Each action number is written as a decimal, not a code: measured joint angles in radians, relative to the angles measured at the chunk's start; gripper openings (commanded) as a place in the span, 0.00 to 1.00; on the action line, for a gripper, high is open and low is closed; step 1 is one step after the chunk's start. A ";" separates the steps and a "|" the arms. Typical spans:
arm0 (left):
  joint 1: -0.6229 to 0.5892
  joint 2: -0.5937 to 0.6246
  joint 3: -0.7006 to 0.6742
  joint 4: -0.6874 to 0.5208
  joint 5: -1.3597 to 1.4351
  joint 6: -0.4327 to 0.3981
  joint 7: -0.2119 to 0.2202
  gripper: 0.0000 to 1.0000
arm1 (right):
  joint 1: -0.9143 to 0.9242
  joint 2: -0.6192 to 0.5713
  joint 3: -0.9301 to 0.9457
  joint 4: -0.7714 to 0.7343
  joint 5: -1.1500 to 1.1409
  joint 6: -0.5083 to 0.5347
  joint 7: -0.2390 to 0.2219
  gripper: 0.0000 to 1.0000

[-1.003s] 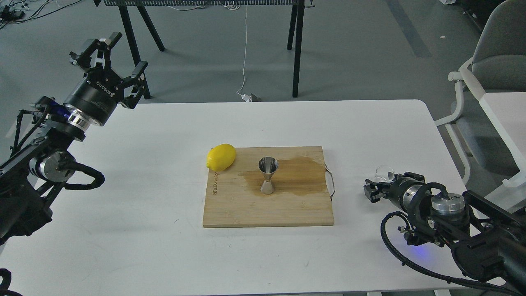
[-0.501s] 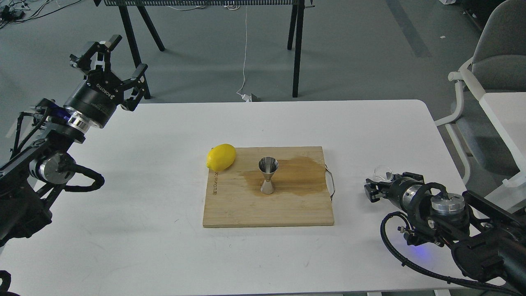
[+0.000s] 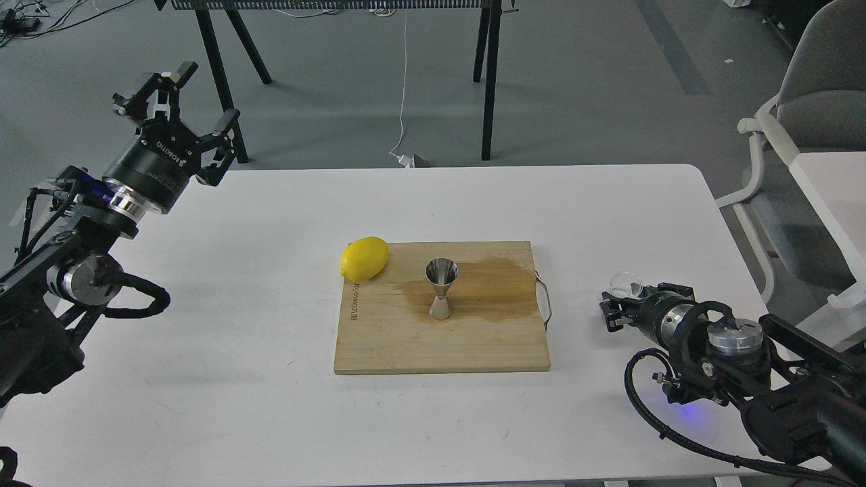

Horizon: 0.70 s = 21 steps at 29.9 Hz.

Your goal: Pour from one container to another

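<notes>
A white table holds a wooden cutting board with a lemon at its far left corner. A steel jigger stands upright mid-board beside a damp stain. The right claw, low near the table's right edge, sits against a small clear glass cup; whether it grips the cup cannot be told. The left claw hangs raised at far left, fingers spread, empty. The jigger's flared mouth and slim waist invite spilling or tipping.
</notes>
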State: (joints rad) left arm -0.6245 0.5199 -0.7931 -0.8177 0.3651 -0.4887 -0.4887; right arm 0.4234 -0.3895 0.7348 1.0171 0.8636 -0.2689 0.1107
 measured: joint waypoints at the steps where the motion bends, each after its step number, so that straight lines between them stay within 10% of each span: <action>1: 0.000 0.000 0.000 0.000 0.000 0.000 0.000 0.81 | 0.000 0.001 0.000 0.000 0.000 0.000 0.000 0.50; 21: 0.000 0.000 0.000 0.008 0.000 0.000 0.000 0.81 | 0.002 0.001 0.001 0.025 -0.001 -0.003 0.000 0.49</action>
State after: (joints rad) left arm -0.6243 0.5199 -0.7932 -0.8102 0.3651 -0.4887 -0.4887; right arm 0.4254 -0.3881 0.7359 1.0425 0.8628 -0.2724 0.1103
